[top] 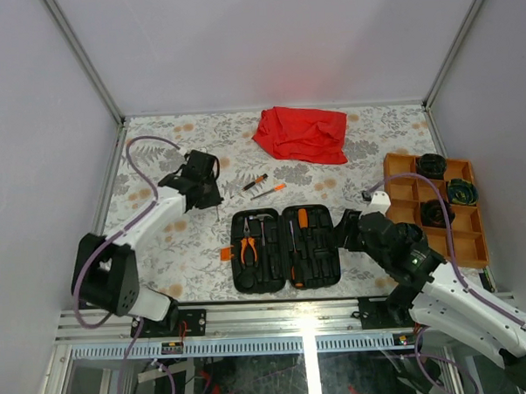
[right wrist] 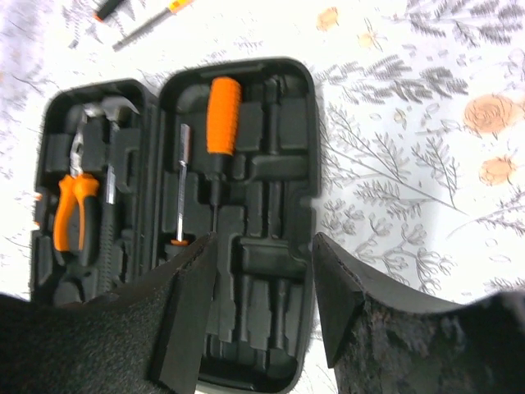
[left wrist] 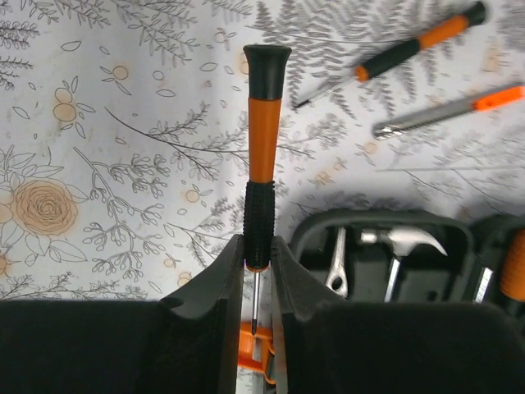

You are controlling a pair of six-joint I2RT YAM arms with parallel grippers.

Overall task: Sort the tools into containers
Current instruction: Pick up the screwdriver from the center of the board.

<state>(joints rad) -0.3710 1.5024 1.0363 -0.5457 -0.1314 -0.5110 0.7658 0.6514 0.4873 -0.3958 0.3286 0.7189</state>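
Nearest the left wrist camera, the left pincer (left wrist: 257, 256) is seen drawn narrow on a precision screwdriver (left wrist: 262, 139), which is clamped at its ribbed black collar just above the thin steel shaft; the orange barrel and flared black cap are left projecting beyond the fingertips. The tool is held over the floral surface (left wrist: 98, 164), just outside the open black tool case (right wrist: 279, 164), in whose left half a hammer (left wrist: 402, 240) and pliers (right wrist: 74, 213) are already bedded. The screwdriver is judged light and stiff; the ribbed collar should give friction, whereas the smooth orange plastic and polished shaft are judged slippery. Since it is gripped near one end, some swing of the long handle is to be expected, and the fine tip should be spared knocks. The right pincer (right wrist: 262, 242) is held at middling width with nothing between its fingers, above the case's right half, where a stubby orange-handled screwdriver (right wrist: 221, 119) is seated. Two loose tools are left on the surface beyond the case, near each other: a second small screwdriver (left wrist: 410, 49) and a steel bit with an orange end (left wrist: 447, 113). The first is best taken across its black grip; the bit, judged slick, at mid-length. An orange divided tray (top: 402, 191) is set at the far right; what its compartments hold cannot be told.
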